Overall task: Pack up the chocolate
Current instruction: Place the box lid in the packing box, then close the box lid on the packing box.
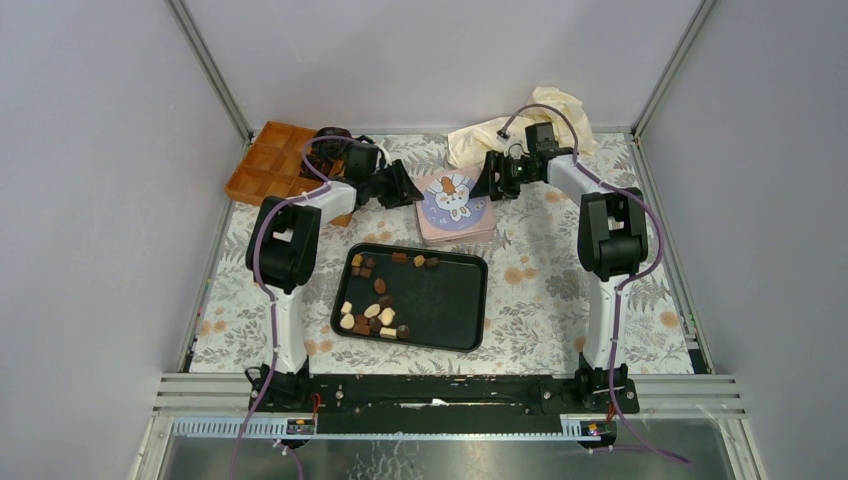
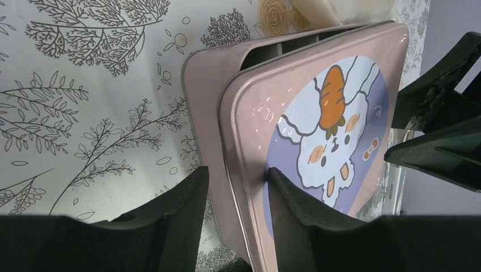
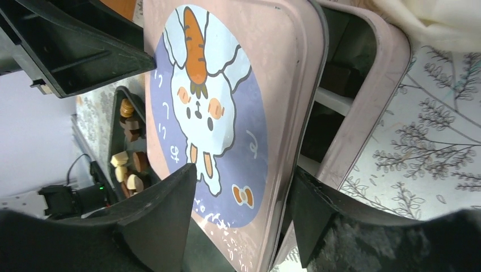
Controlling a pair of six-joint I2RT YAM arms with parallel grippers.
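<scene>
One tin (image 2: 205,93), lid (image 1: 457,205), tray (image 1: 452,300); about seventeen chocolates (image 1: 372,311). Right claw (image 3: 243,173) gapes astride lid's rim; left claw (image 2: 237,170) likewise, grip unclear.

White-and-black arms (image 1: 290,250), looping purple cables (image 1: 616,340) — matte black, angular fingers (image 2: 181,221)

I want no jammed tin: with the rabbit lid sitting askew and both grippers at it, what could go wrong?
The lid sits shifted on the tin, a gap showing; a squeeze from the left gripper or right gripper might wedge it or slide it off. The grippers face each other across it and might collide. Closing now would shut out the chocolate on the tray.
</scene>
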